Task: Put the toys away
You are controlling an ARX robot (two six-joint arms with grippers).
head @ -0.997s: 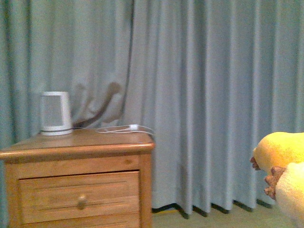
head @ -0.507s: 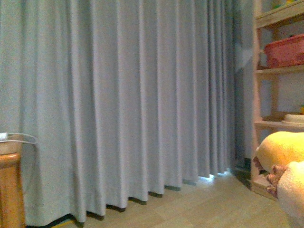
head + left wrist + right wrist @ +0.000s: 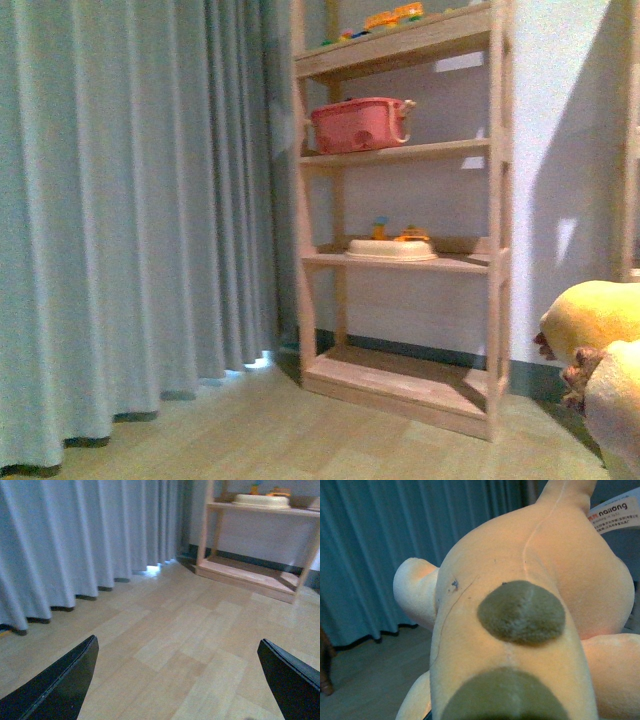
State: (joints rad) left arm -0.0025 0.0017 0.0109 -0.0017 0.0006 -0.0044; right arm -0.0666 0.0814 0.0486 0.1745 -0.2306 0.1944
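Observation:
The orange-yellow plush animal (image 3: pixel 600 345) shows at the lower right edge of the front view, held off the floor. In the right wrist view the plush animal (image 3: pixel 520 615) fills the picture, with round dark brown patches and a white label; my right gripper is shut on it, its fingers hidden under the fabric. My left gripper (image 3: pixel 180 680) is open over bare wooden floor, its two dark fingertips (image 3: pixel 60 685) wide apart with nothing between them.
A wooden shelf unit (image 3: pixel 400 390) stands against the wall ahead. It carries a pink basket (image 3: pixel 360 122), a cream tray (image 3: pixel 390 250) with small toys, and more small toys on top. A grey-blue curtain (image 3: pixel 120 220) hangs at the left. Light wooden floor (image 3: pixel 190 630) lies between.
The view has swung right: the wooden nightstand and heater went out of sight, the curtain slid left, and the shelf unit came into view. The plush stays at the lower right.

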